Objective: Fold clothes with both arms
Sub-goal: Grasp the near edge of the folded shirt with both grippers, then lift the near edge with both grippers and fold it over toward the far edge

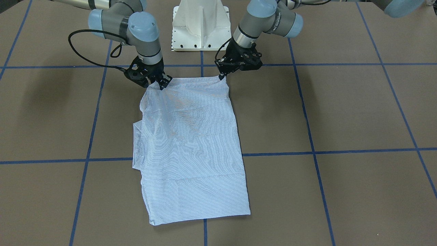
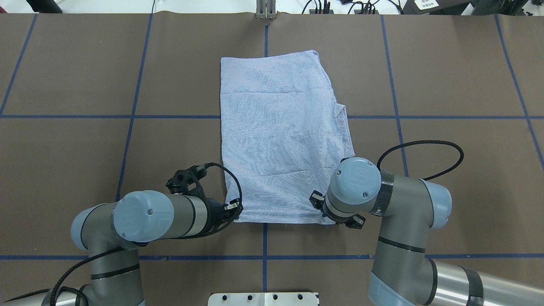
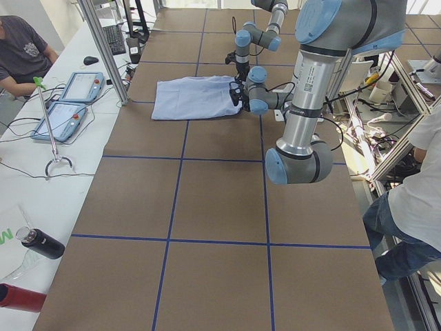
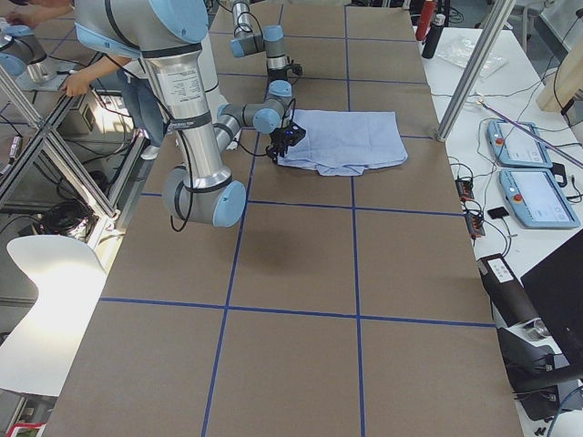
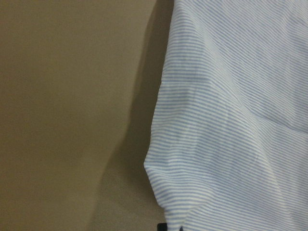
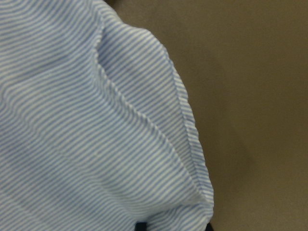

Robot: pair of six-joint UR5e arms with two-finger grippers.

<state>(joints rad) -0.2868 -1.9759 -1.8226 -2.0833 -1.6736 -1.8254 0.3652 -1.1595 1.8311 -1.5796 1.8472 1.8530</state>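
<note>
Brown paper crossed with blue tape covers your table (image 1: pixel 341 109); the folded striped shirt (image 1: pixel 191 143) lies at its middle. Your left gripper (image 1: pixel 222 76) is pinched closed on a robot-side corner, and your right gripper is closing on the other.

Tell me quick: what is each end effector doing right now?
Left end effector: closed, pinching one corner of the shirt on the robot's side.
Right end effector: closing on the shirt's other corner on that side.

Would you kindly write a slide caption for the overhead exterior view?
Left gripper holds one near corner of the striped shirt on the table; right gripper closes on the other.
</note>
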